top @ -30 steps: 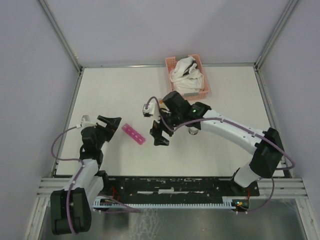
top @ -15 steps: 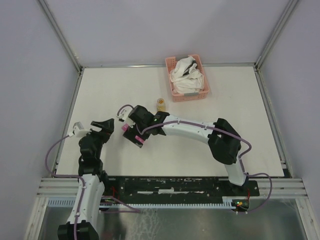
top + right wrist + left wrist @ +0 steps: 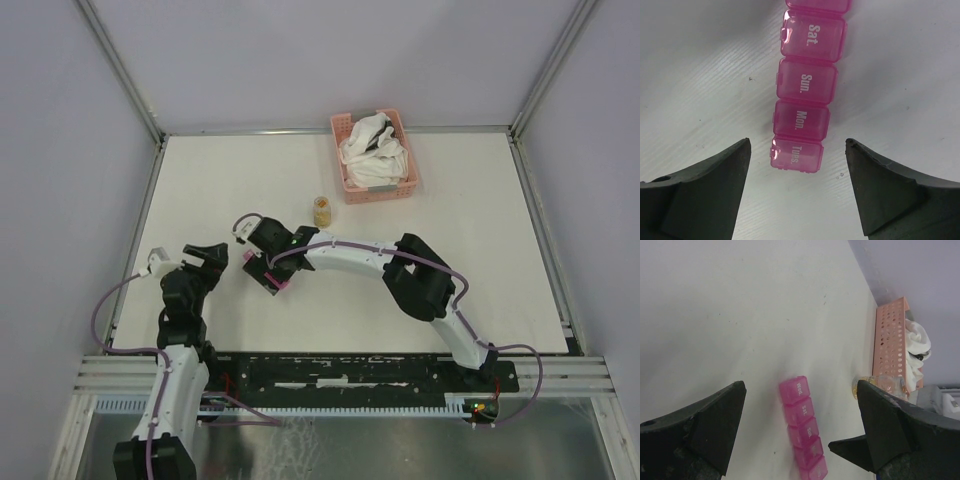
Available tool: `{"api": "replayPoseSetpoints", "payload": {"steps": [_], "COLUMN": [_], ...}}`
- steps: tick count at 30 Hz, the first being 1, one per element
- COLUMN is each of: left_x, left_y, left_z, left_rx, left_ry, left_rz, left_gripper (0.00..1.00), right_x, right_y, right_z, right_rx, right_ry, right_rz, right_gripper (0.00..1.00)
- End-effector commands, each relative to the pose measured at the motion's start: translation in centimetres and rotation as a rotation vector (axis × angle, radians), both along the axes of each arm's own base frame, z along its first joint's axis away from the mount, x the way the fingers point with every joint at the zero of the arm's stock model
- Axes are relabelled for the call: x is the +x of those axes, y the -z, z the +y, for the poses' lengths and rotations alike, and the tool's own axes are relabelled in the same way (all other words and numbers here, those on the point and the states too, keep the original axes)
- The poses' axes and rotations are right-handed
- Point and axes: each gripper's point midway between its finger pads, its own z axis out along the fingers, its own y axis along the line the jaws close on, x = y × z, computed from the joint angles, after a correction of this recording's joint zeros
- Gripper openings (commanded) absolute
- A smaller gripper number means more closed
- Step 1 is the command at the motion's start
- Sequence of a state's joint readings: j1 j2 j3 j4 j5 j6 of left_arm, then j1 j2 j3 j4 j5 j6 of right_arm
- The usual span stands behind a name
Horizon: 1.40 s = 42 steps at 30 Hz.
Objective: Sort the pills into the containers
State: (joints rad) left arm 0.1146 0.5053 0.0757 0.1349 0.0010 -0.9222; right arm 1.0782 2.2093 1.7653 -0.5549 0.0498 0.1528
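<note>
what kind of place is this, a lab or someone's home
Most likely a robot lab test cell, not a home: a white table walled by plain grey panels, the left arm and right arm bolted to a base rail, and few props: a pill box and a basket.

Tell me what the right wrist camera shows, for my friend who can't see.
A magenta pill box strip lies on the white table, its lids reading Sat., Sun., Mon. and Tues. The right gripper is open above it, one black finger at each bottom corner, the Tues. end between them.
</note>
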Motion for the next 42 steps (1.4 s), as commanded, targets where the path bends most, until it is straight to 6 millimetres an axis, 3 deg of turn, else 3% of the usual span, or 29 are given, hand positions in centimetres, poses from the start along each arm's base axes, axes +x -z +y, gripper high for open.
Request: {"api": "replayPoseSetpoints", "payload": {"steps": [1,13,21,27,33,36,42], "left_x": [0.1,-0.2,-0.3,-0.7,-1.7,-2.4,-4.9], "left_y": [-0.7,-0.6,-0.4,-1.4,-4.9,-7.4,-14.5], "left_z": [0.6,0.3,-0.5,-3.7,-7.6,-9.0,-11.2], "left_rx": [0.041,0.036,0.018,-0.057,-0.199,-0.249,-0.277], "left_ry": [-0.017,-0.004,0.04,0.204,0.4,0.467,0.57], "left_rz": [-0.032,-0.033,-0.032,-0.059,-0.176,-0.249,-0.523], "left_gripper": [0.99,0.99,0.99,0.99,1.0,1.0,1.0], "right_x": [0.5,0.8,0.7,1.3,0.8,-0.3,-3.3], "right_y": [-0.4,0.6,0.2,-4.1,-9.5,-11.7,-15.8], "right_z": [0.8,0.0,-0.2,-1.1,-3.6,-5.7,-9.6], "right_rx": [0.009,-0.038,-0.03,0.111,0.266,0.307,0.461], "right_ry": [0.017,0.01,-0.004,-0.045,-0.111,-0.152,-0.181], "right_rz": [-0.015,-0.036,-0.034,-0.025,-0.015,-0.01,0.124], "right_gripper": [0.85,0.7,0.5,0.29,0.24,0.24,0.23]}}
